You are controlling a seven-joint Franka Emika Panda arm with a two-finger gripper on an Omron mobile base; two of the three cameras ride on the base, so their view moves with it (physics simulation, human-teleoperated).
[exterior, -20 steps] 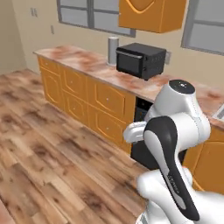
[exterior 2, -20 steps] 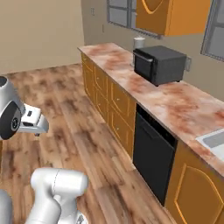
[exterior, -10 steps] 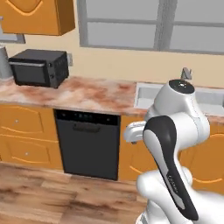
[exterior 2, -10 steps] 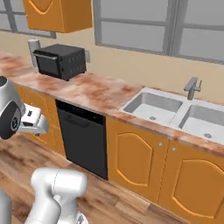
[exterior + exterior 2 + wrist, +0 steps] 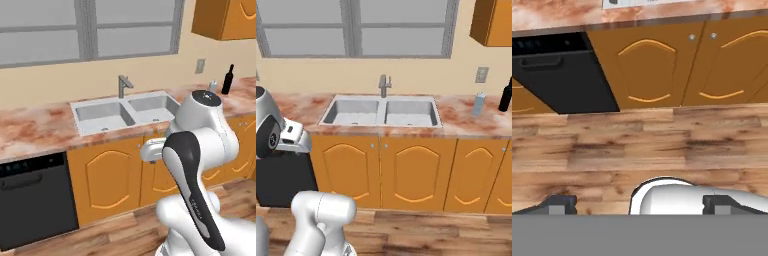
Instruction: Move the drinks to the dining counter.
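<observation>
- You face the sink counter (image 5: 466, 125), a marble run on orange cabinets (image 5: 406, 170) under a wide window (image 5: 356, 30). It isn't the dining counter.
- Dishwasher (image 5: 35, 200) sits left of the sink, below the counter edge; the hand view has it at upper left, above wood floor (image 5: 637, 150).
- Double sink (image 5: 381, 112) with faucet (image 5: 384, 85) sits mid-counter.
- Arm is folded high and close to the base. Gripper (image 5: 639, 206) points down at the floor, nothing between the fingertips (image 5: 559, 204), which stand well apart.
- Black bottle (image 5: 505, 95) stands upright at the far right of the counter, near the wall, partly cut by the frame edge in the right base view.
- Grey-blue carton (image 5: 478, 104) stands upright just left of the bottle, near it but apart.
- Risks from here:
  - Both drinks are well off to your right, so reaching without driving closer would likely overextend the arm.
  - Bottle is slim and tall: an off-centre grasp or a finger nudge could tip it.
  - Carton is close enough that a wide approach to one could knock the other.
  - The wall cabinet (image 5: 491, 22) above limits a top-down approach.
</observation>
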